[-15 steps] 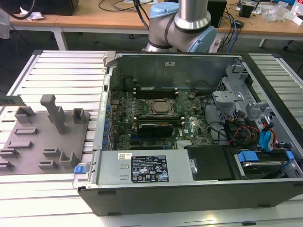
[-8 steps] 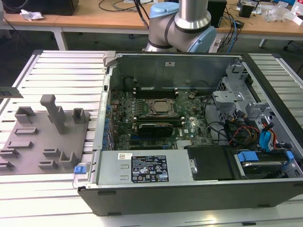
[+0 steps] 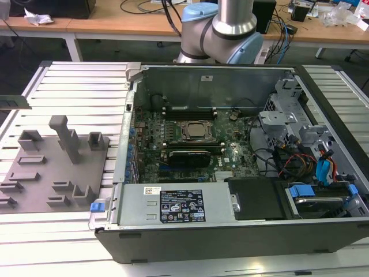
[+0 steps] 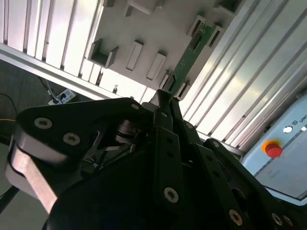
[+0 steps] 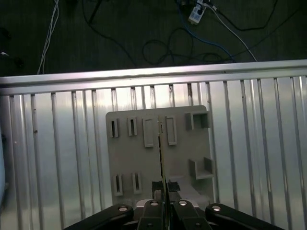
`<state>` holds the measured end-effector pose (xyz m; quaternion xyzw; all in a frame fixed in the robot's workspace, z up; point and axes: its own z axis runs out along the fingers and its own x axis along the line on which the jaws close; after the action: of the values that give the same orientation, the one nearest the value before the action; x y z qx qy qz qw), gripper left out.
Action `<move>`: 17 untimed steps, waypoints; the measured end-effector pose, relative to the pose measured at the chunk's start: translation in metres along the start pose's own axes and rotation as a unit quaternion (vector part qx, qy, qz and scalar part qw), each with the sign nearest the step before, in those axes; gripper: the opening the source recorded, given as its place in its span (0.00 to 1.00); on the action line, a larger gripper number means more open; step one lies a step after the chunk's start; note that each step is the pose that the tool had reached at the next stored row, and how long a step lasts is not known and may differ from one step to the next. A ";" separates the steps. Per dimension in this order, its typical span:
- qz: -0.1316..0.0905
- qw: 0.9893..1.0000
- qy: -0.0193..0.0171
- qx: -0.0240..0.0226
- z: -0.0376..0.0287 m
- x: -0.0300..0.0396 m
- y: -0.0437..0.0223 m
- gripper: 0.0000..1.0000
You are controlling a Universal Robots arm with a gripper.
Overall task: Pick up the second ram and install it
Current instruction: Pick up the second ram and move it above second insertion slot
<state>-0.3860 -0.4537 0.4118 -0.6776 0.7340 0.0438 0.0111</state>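
Observation:
The second ram is a thin green board with dark chips, and my gripper is shut on one end of it. In the first wrist view the ram shows edge-on as a thin line running out from between the fingertips. It hangs well above the grey fixture tray, clear of the tray's holders. In the exterior view a thin flat stick pokes in at the exterior view's left edge, above the tray. The open computer case shows its motherboard and black memory slots.
The tray lies on a ribbed aluminium table at the exterior view's left of the case. Inside the case are a silver processor, a black-covered card, a power supply and cables. A red stop button sits beyond the table.

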 end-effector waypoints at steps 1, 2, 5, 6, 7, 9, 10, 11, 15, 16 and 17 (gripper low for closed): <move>-0.001 1.000 0.000 0.000 -0.0003 -0.0025 -0.0001 0.14; -0.002 1.000 0.000 0.000 -0.0011 -0.0047 -0.0001 0.14; -0.005 1.000 0.000 0.000 -0.0053 -0.0076 0.0000 0.14; -0.006 1.000 0.000 0.000 -0.0070 -0.0083 0.0000 0.14; -0.006 1.000 0.000 0.000 -0.0069 -0.0083 0.0000 0.14; -0.005 1.000 0.000 0.000 -0.0071 -0.0084 0.0001 0.14; -0.005 1.000 0.001 -0.001 -0.0073 -0.0085 -0.0004 0.14; -0.005 1.000 0.001 -0.001 -0.0073 -0.0085 -0.0012 0.14; -0.005 1.000 0.002 0.000 -0.0075 -0.0091 -0.0092 0.14; -0.005 1.000 0.002 0.000 -0.0076 -0.0094 -0.0128 0.14; -0.005 1.000 0.002 0.000 -0.0080 -0.0100 -0.0201 0.14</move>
<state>-0.3649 -0.4459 0.4195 -0.6816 0.7304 0.0430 0.0100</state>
